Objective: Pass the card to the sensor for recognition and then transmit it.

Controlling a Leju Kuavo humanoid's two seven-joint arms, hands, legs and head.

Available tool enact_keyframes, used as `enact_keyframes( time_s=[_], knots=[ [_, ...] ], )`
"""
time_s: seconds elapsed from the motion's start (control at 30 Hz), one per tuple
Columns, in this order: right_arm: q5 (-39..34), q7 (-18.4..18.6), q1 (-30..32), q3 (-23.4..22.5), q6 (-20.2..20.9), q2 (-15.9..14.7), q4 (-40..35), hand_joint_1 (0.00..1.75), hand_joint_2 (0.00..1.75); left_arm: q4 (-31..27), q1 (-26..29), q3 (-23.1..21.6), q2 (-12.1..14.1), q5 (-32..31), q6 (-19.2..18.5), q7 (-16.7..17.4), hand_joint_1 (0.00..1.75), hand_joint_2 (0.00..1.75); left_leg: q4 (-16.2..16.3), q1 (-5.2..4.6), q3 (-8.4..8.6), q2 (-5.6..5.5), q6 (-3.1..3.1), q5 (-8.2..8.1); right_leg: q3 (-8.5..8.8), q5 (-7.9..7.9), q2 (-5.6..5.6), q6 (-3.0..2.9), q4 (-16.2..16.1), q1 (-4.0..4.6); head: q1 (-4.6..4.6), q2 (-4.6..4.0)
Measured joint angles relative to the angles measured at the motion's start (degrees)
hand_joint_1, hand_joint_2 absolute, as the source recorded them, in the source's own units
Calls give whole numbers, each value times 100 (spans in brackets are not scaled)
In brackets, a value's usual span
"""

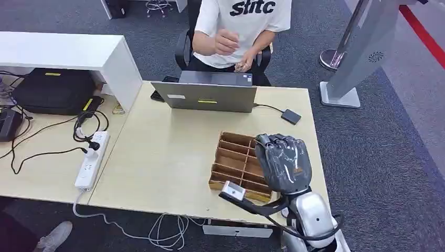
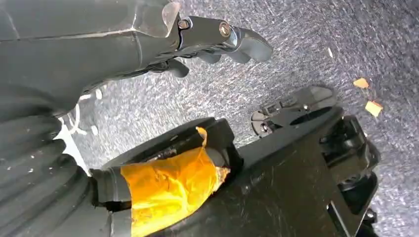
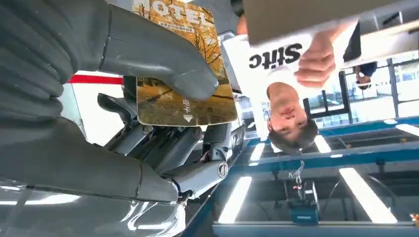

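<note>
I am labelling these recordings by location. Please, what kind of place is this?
Probably an office or reception desk set up for a test: a laptop on a pale desk, a person seated behind it, grey carpet. The right hand holds a hotel card.

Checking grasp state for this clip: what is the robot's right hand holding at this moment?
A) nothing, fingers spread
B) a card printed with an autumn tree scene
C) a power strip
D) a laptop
B: in the right wrist view the right hand pins the card, printed with yellow trees and "HOTEL" lettering, between its thumb and fingers; the head view shows that hand raised over the wooden divider tray.
</note>
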Motion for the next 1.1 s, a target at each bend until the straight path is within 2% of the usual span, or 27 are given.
enact_keyframes(
  time_s=[0.13,0.33,0.53,0.67,0.7,0.73,0.83,0.93,1.1],
  knots=[
    [-353,35,-878,-346,491,327,559,175,175,0,-72,-153,-15,-261,-143,121,0,175,0,4,0,1,-2,17,-2,18,2,-13,1,1,0,0],
    [-563,363,-2060,-1044,886,791,1874,175,175,0,-131,-363,-57,-364,-213,271,0,175,1,9,-2,-2,-9,29,-4,27,0,-14,2,3,2,0],
    [-617,723,-2639,-1504,843,1047,3013,175,175,0,-184,-490,-87,-374,-237,335,0,175,0,11,-3,-5,-13,31,-6,26,0,-14,2,5,2,0],
    [-1016,715,-2759,-1631,792,1111,3465,175,175,0,-197,-566,-98,-381,-245,339,0,175,0,11,-8,-4,-14,31,-13,26,1,-14,2,5,0,0],
    [-1381,631,-2789,-1646,801,1111,3570,166,175,0,-199,-573,-105,-381,-245,341,0,175,0,11,-9,-3,-14,31,-14,26,3,-14,2,5,0,0],
    [-1786,538,-2813,-1657,799,1113,3681,0,175,0,-201,-579,-109,-381,-245,350,0,175,0,11,-9,-1,-14,31,-15,26,5,-14,2,5,2,0],
    [-2688,222,-2839,-1670,794,1146,3952,0,175,0,-202,-601,-116,-381,-239,370,0,175,0,12,-9,-2,-14,31,-18,26,4,-14,2,6,0,0],
    [-3520,-243,-2863,-1734,829,1161,4118,0,175,0,-201,-608,-116,-381,-237,387,0,175,0,13,-11,-4,-14,31,-17,26,2,-14,2,6,0,0],
    [-3629,-485,-2870,-1981,862,1179,4192,0,175,0,-201,-619,-116,-381,-239,391,0,175,0,13,-11,-5,-14,31,-18,26,1,-14,3,6,2,0]
  ],
)
